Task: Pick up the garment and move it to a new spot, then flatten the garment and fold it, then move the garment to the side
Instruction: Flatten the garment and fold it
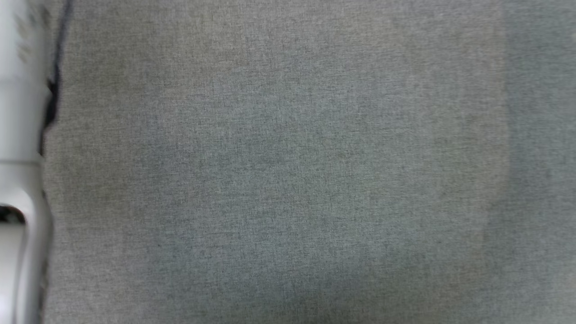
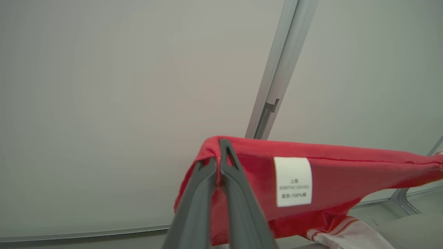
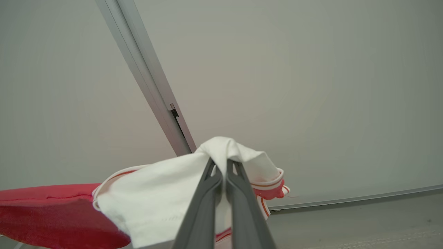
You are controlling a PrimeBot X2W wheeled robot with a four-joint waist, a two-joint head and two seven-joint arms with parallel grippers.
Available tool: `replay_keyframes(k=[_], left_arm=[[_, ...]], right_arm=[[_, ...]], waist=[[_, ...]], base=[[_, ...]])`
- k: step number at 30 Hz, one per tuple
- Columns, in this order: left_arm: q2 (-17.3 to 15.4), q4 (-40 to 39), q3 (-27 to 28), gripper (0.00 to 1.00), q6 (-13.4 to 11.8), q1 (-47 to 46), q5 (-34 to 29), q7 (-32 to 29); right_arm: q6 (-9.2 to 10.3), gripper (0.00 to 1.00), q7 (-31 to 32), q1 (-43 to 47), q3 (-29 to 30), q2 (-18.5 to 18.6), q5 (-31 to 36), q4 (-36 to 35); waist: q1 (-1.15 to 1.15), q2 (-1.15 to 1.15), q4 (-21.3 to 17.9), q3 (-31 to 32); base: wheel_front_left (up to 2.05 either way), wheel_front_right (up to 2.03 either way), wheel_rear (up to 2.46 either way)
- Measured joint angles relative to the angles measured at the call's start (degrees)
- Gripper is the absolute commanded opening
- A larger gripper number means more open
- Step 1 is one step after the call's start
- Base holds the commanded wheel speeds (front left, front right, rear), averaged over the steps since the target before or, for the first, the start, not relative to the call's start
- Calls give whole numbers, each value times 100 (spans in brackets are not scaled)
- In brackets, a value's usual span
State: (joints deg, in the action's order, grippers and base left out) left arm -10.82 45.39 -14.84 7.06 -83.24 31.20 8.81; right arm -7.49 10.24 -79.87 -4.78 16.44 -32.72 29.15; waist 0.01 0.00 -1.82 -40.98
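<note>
The garment is red with a white, red-striped part. In the left wrist view my left gripper (image 2: 218, 152) is shut on the garment's red edge (image 2: 346, 173), close to a white care label (image 2: 293, 181), and the cloth stretches away to the right. In the right wrist view my right gripper (image 3: 221, 166) is shut on the white part of the garment (image 3: 166, 193), with the red part (image 3: 52, 211) trailing to the left. Both grippers hold the cloth up in front of a pale wall.
Grey woven cloth (image 1: 288, 171) covers the surface in the head view, and a pale forearm (image 1: 20, 180) runs down the left edge. A metal wall post (image 2: 277, 76) stands behind the garment, also seen as a post (image 3: 145, 76) from the right wrist.
</note>
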Motion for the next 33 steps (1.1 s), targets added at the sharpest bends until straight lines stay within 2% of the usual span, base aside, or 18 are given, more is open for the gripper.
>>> replay_keyframes(k=[4,9,13,17,23,28,33], left_arm=[[3,21,-149,0,31,1013,294,389],[-227,-820,-470,0,37,2798,683,586],[-324,-1437,-504,0,37,4557,744,620],[-107,-2288,-321,0,4,6223,781,634],[233,-3201,-267,0,-356,8426,677,631],[375,-3914,-402,0,-623,9507,760,512],[218,-4613,-547,0,-848,9677,668,26]], right_arm=[[0,0,-563,1289,-275,-18,-766,-289],[0,0,-1045,3218,-615,280,-1577,-1055],[0,0,-1348,4851,-613,498,-1946,-1283],[0,0,-1486,6156,-542,534,-2145,-1370],[0,0,-1619,7913,-305,364,-2243,-1414],[0,0,-1703,8973,-54,77,-2323,-1853],[0,0,-1552,9251,280,98,-2203,-2440]], waist=[[0,0,-36,220],[0,0,-59,650],[0,0,-41,1173],[0,0,-13,1780],[0,0,38,2675],[0,0,124,3152],[-1,0,216,3106]], base=[[0,0,0],[0,0,0],[0,0,0],[0,0,0],[0,0,0],[0,0,0],[0,0,0]])
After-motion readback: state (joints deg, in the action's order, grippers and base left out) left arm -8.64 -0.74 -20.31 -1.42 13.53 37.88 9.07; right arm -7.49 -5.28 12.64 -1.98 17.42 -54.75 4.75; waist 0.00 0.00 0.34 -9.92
